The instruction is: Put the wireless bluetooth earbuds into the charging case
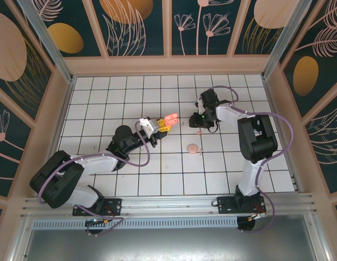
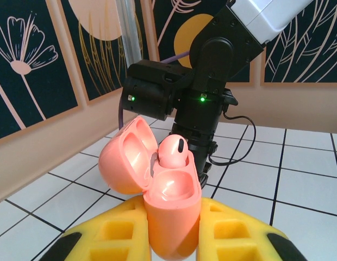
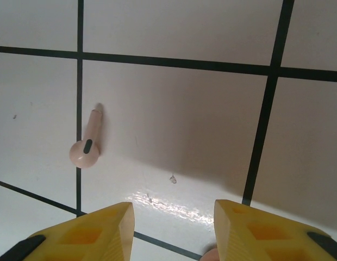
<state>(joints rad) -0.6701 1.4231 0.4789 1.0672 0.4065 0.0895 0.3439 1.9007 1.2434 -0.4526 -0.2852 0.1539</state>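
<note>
Likely light and slick, the earbud suits a stem pinch; right gripper open, left gripper clamping the case.

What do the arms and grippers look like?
The left arm and right arm: black joint housings, white links, a purple cable along each. The left gripper and right gripper: yellow fingers, black trim. Two green lights on the right arm.

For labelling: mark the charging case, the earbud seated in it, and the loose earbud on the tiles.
charging case (image 2: 171, 217): left wrist view, front of body.
seated earbud (image 2: 169, 153): left wrist view, rounded head.
loose earbud (image 3: 81, 156): right wrist view, rounded head.
</note>
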